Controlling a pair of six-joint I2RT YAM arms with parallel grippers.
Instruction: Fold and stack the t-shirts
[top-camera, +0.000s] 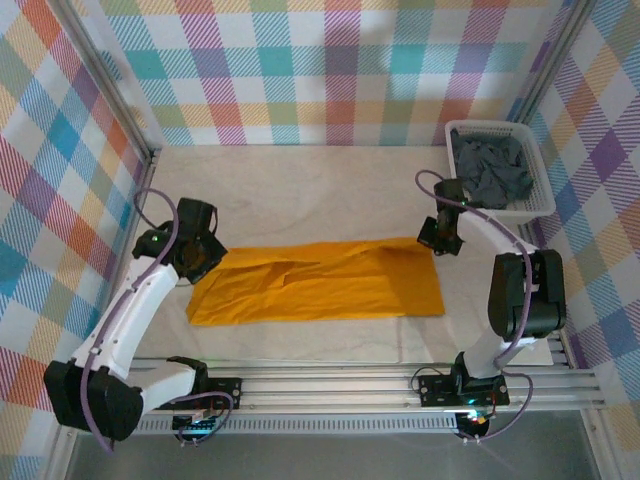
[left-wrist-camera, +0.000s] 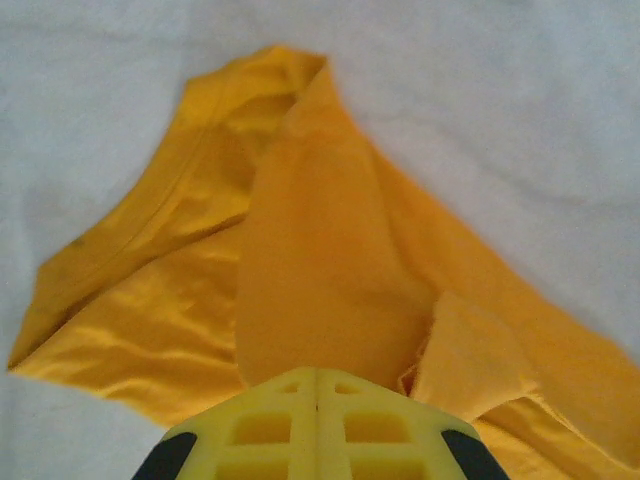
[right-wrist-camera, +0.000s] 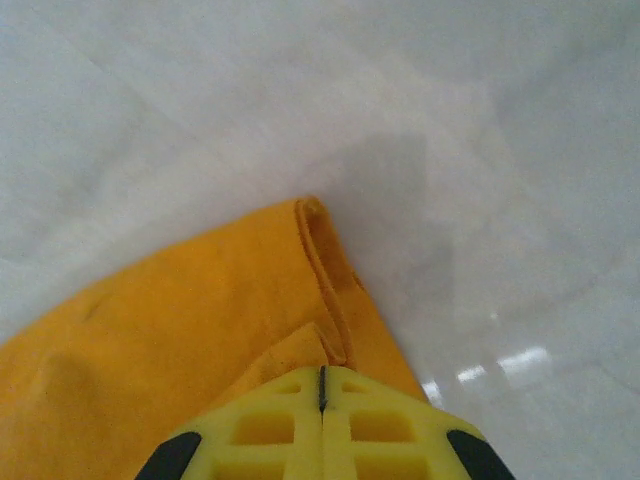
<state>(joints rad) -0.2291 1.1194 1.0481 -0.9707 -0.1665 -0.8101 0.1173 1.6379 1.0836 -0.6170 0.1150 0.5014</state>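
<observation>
The orange t-shirt (top-camera: 320, 285) lies folded into a long band across the middle of the counter (top-camera: 300, 190), nearer the near edge than the far one, its length running from the left side toward the right. The band is mostly flat, with a few creases around its middle.

The left arm (top-camera: 130, 310) reaches in from the near left corner, and the left jaws sit at the band's left end. In the left wrist view the yellow fingers (left-wrist-camera: 260, 425) are pressed together along a thin seam, with orange cloth (left-wrist-camera: 300, 260) drawn up in a ridge straight into them (a hemmed edge curves away on the left of that ridge). They are closed on the shirt.

The right arm (top-camera: 520, 290) bends in from the near right corner, and the right jaws meet the band's far right corner. In the right wrist view the fingers (right-wrist-camera: 260, 425) are likewise closed tight, and the shirt's stitched hem (right-wrist-camera: 325, 270) runs down beneath them, so they pinch that corner over the pale counter.

The dark grey t-shirts (top-camera: 490, 168) lie crumpled in the white basket (top-camera: 512, 214) at the counter's far right corner, well apart from the orange one.
</observation>
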